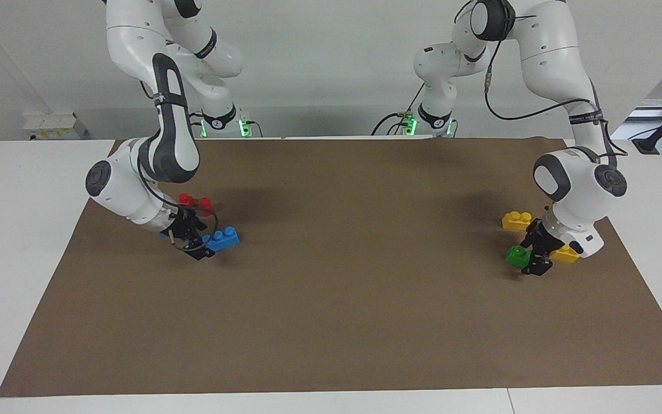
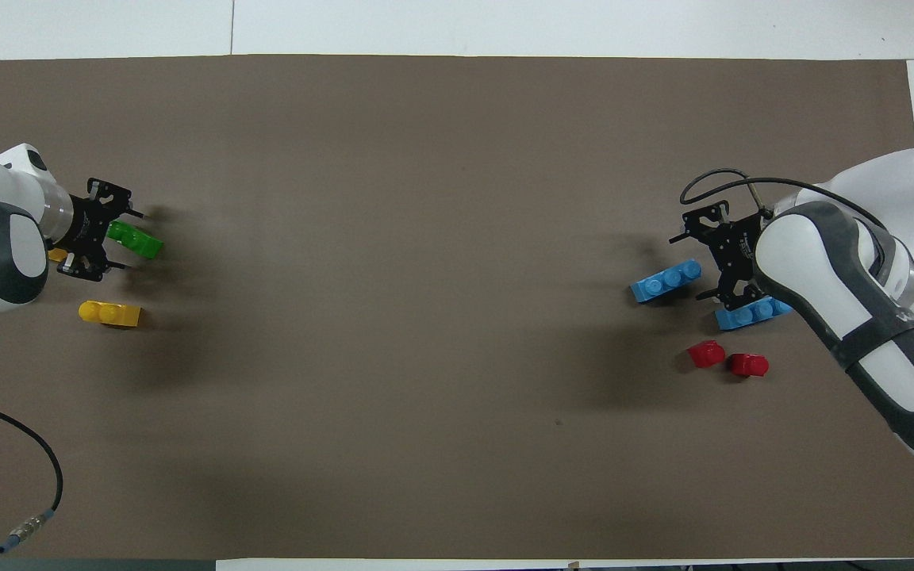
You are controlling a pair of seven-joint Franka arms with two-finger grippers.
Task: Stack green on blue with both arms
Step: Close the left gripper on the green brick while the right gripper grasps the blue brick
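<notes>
A green brick (image 1: 517, 256) (image 2: 136, 241) lies on the brown mat at the left arm's end. My left gripper (image 1: 533, 260) (image 2: 125, 240) is low over it, open, with a finger on either side of one end. A blue brick (image 1: 223, 238) (image 2: 665, 281) lies at the right arm's end. My right gripper (image 1: 197, 248) (image 2: 691, 268) is open at its end, fingers straddling it. A second blue brick (image 2: 750, 314) lies nearer to the robots, partly under the right arm. Only one green brick shows.
Two red pieces (image 1: 196, 202) (image 2: 727, 359) lie nearer to the robots than the blue bricks. A yellow brick (image 1: 516, 220) (image 2: 110, 313) lies nearer to the robots than the green one; another (image 1: 566, 255) is mostly hidden under the left wrist. A black cable (image 2: 44, 468) crosses the mat's corner.
</notes>
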